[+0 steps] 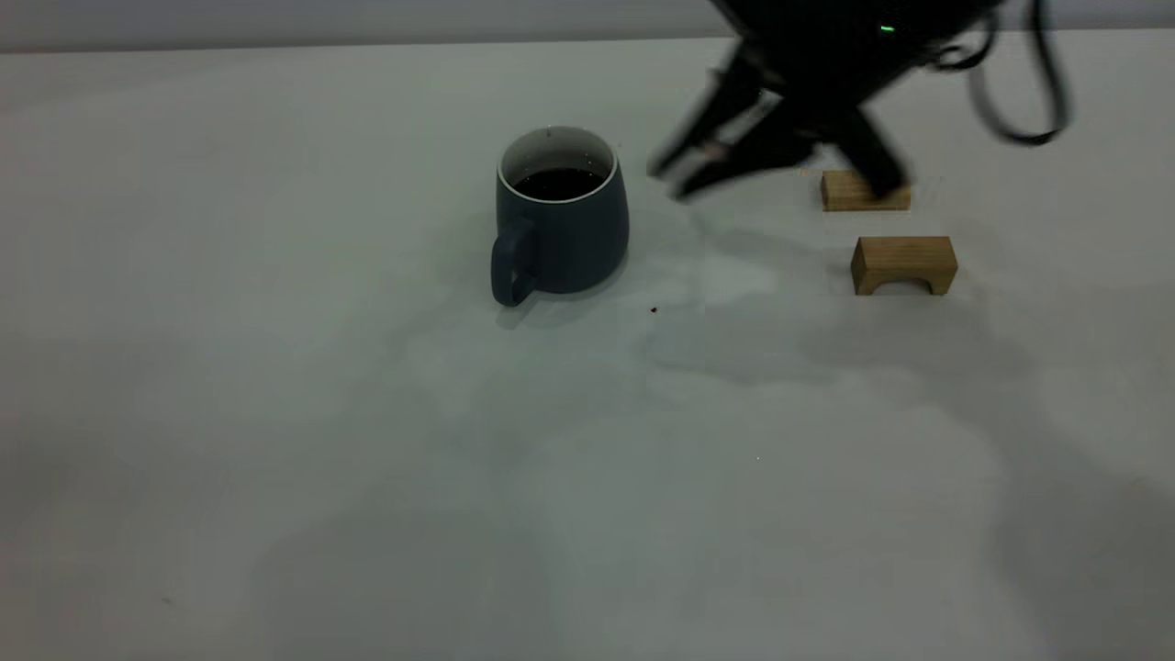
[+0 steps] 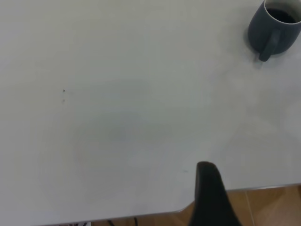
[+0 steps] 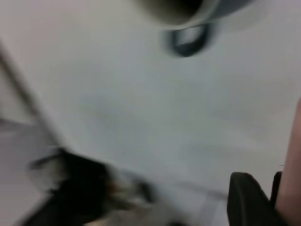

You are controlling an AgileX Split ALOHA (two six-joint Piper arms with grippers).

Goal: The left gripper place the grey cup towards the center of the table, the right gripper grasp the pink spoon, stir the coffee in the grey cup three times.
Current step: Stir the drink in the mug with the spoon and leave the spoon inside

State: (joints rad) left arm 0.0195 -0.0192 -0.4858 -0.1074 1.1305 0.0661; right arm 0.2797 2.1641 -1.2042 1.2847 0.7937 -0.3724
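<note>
We find the grey cup (image 1: 562, 213) standing upright near the middle of the table (image 1: 275, 441), its loop handle turned toward the near-left and the coffee (image 1: 558, 184) dark inside its white rim. Just right of the cup, and above the table, hangs the right gripper (image 1: 684, 174), blurred, its dark fingers pointing left and down toward the cup. In the right wrist view a pale pink strip at the edge beside a finger looks like the handle of the pink spoon (image 3: 290, 179), so we judge the fingers are probably closed on it, though we cannot tell for certain; the spoon's bowl is not visible. The cup lies to the left of those fingers and slightly nearer, so the coming move, as we read it, carries the tips leftward over the rim and down. Two tan wooden blocks (image 1: 904, 263) sit farther right, one behind the other. The left gripper (image 2: 211, 197) is far off near the table edge, only one dark finger showing, so its state is unclear to us.
</note>
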